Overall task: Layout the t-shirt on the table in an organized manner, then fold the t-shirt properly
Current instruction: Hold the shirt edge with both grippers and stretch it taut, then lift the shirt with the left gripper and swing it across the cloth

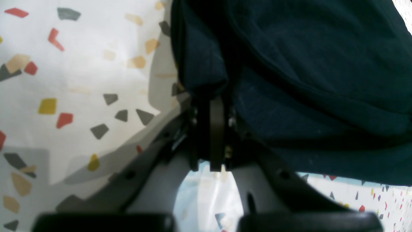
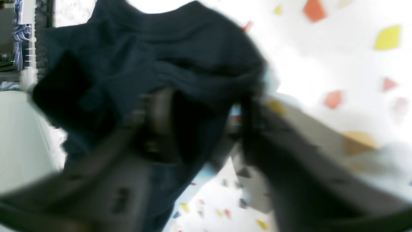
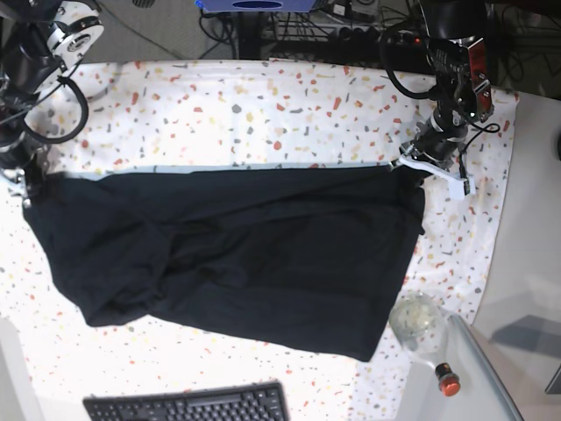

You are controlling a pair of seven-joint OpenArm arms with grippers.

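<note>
The black t-shirt (image 3: 237, 254) lies spread across the table (image 3: 263, 114), its far edge running straight between both grippers. At that edge's right end my left gripper (image 3: 419, 167) is shut on the shirt. In the left wrist view its fingers (image 1: 216, 129) are pressed together, and the dark fabric (image 1: 305, 80) is bunched over their tips. At the shirt's left corner is my right gripper (image 3: 28, 180). The right wrist view is blurred. There the right gripper (image 2: 206, 112) has its fingers apart around a fold of the t-shirt (image 2: 154, 58).
A black keyboard (image 3: 188, 405) lies at the front edge. A clear glass bottle (image 3: 419, 323) with a red cap (image 3: 447, 381) rests at the front right, just off the shirt's corner. Cables and equipment crowd the back. The table's right edge (image 3: 513, 175) is close to the left arm.
</note>
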